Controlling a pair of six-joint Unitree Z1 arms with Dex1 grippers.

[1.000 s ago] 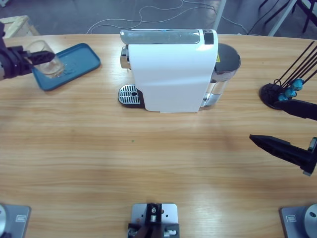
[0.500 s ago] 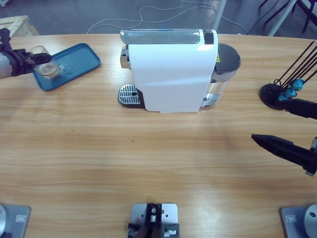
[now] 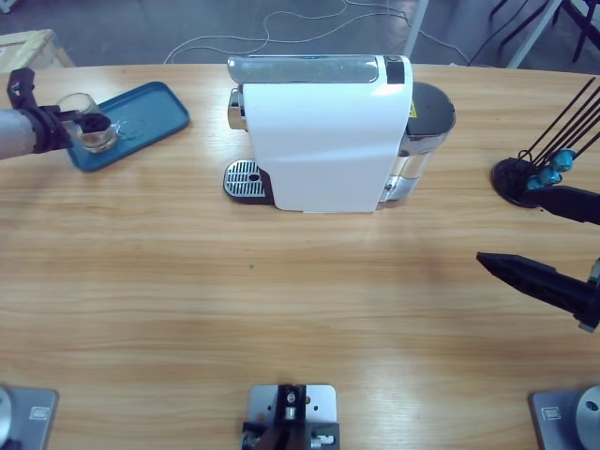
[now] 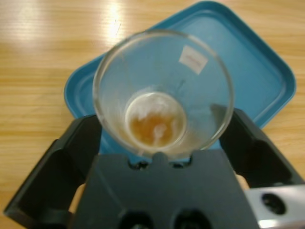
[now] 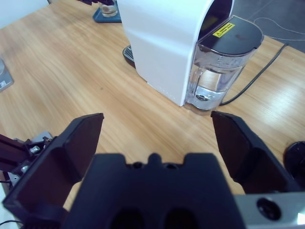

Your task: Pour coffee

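Bare table [image 3: 281,300] before coffee machine [image 3: 328,131]

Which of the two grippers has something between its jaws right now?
The left gripper: its jaws are open around the glass tumbler with a little coffee, over the blue tray. The right gripper is open and empty.

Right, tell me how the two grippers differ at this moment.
The left gripper is open around the glass tumbler, which holds a little brownish coffee, over the blue tray; the right gripper holds nothing, its jaws spread wide. The left one is at the table's far left end; the right one hangs over bare wood at the right end, facing the white coffee machine. Both have two black jaws.
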